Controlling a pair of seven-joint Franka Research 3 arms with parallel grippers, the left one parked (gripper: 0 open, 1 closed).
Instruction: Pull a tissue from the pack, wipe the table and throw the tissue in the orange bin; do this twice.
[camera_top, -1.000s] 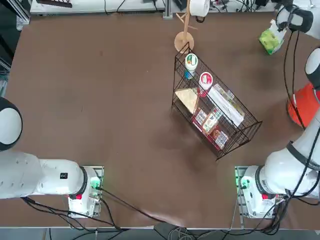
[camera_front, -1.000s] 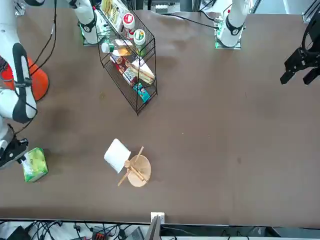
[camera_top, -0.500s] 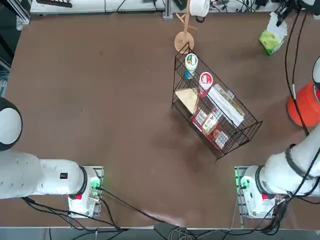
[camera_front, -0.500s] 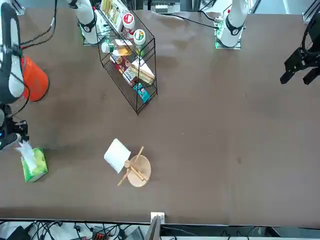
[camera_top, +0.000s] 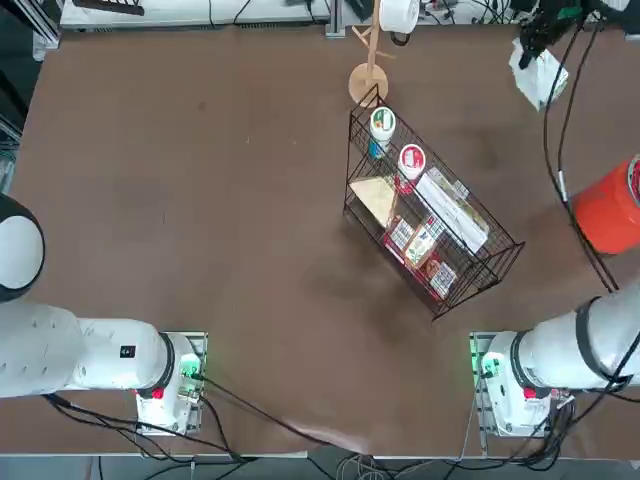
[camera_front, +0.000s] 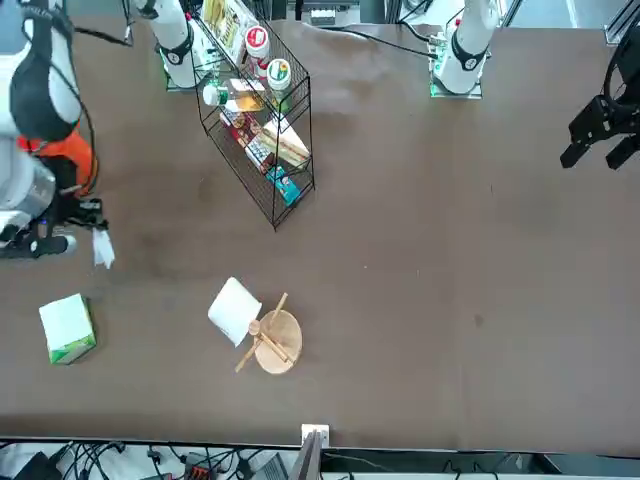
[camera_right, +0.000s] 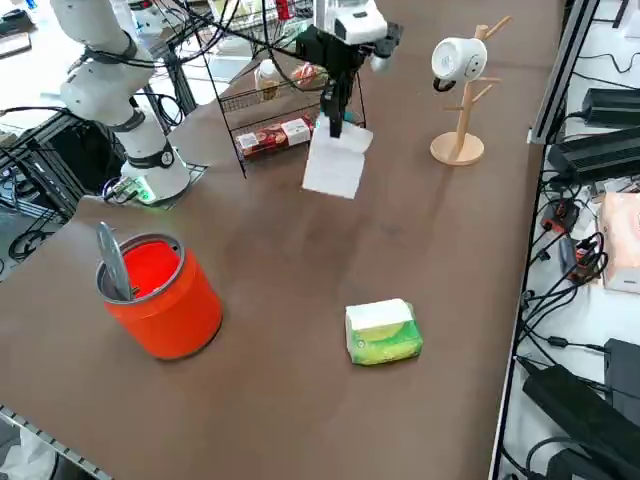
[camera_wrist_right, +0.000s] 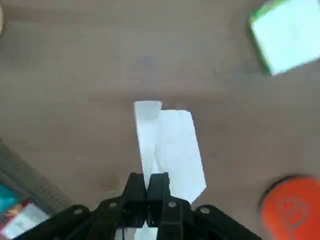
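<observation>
My right gripper (camera_right: 335, 122) hangs above the table (camera_top: 200, 200) at its far right, shut on the top edge of a white tissue (camera_right: 337, 162). The tissue dangles free below the fingers (camera_wrist_right: 159, 181) and is clear of the pack. The green pack (camera_right: 383, 332) with its white face lies flat on the table, a short way from the gripper (camera_front: 93, 226) toward the far edge. In the top view the hanging tissue (camera_top: 539, 75) covers the pack. The orange bin (camera_right: 160, 295) stands upright on the robot's side of the pack, near the table's right edge.
A black wire basket (camera_top: 430, 215) holding jars and boxes stands mid-table, left of the gripper. Near the far edge, a wooden mug tree (camera_right: 460, 95) carries a white mug. Cables and equipment lie beyond the table's far edge.
The gripper has lifted off the pack and drawn the tissue fully out. It has moved up and toward the table's middle, tissue hanging below it. The pack stays flat.
</observation>
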